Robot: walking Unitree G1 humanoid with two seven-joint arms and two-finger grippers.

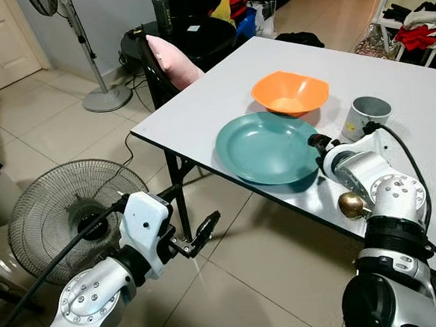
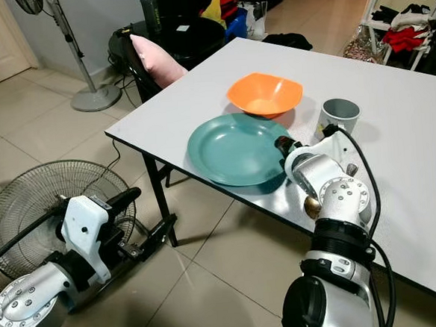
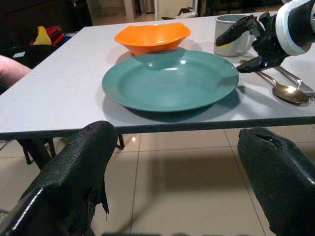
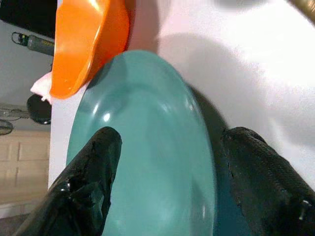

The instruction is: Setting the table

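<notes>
Right now the right gripper (image 3: 251,43), fingers spread wide, hovers at the rim of the teal plate (image 1: 268,146) near the table (image 1: 199,109) edge, so it should close squarely on the rim; the left gripper (image 1: 197,236) hangs open, idle.

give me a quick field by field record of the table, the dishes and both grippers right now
table: white table, floor fan beside it
plate: teal plate near the table's front edge
bowl: orange bowl just behind the plate, empty
mug: grey mug to the right of the plate
cutlery: spoon on the table right of the plate
right gripper: right gripper open, fingers either side of the plate's right rim
left gripper: left gripper open, above table level, facing the table edge
</notes>
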